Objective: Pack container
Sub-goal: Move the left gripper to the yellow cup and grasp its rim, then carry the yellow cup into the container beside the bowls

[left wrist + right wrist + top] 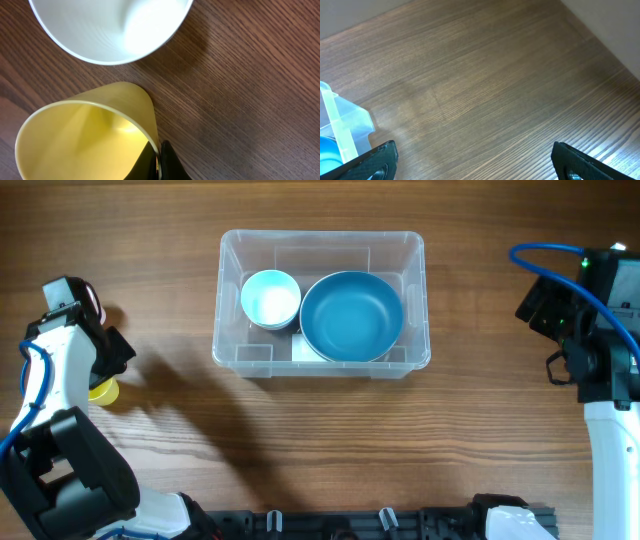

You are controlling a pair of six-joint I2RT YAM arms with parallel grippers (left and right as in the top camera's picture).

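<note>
Yellow cup [85,140] sits at the far left of the overhead frame on the wooden counter [320,440], mostly hidden under the left arm. Left tool [160,162]: the wrist view shows dark fingers on either side of the cup's wall at the rim, pinching it. White vessel [110,30] is just beside the cup. Container [320,358] is at upper centre, well apart from both arms. It holds a small pale bowl [270,298] on the left and a large blue bowl [351,316] just beside it on the right. Right tool [475,150] is at far right, jaws wide, holding nothing.
</note>
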